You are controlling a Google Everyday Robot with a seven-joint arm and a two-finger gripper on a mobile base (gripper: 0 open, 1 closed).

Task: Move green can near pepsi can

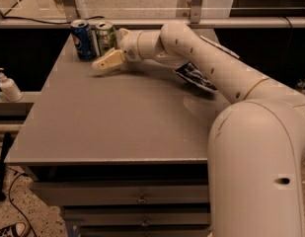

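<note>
Two cans stand upright, side by side. From your gripper (100,64), the green can (105,36) is close at 12 o'clock, with the pepsi can (84,39) at its 9. The gripper is open.

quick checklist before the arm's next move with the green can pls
1. Green can next to pepsi can: ok, side by side at the table's far left corner.
2. Both cans upright: ok.
3. Gripper free of the green can: ok; it sits low, just in front of that can.
4. Chip bag out of the arm's way: not ok, it lies partly under the arm.
5. Soap bottle out of reach: ok, it stands off the table to the left.
</note>
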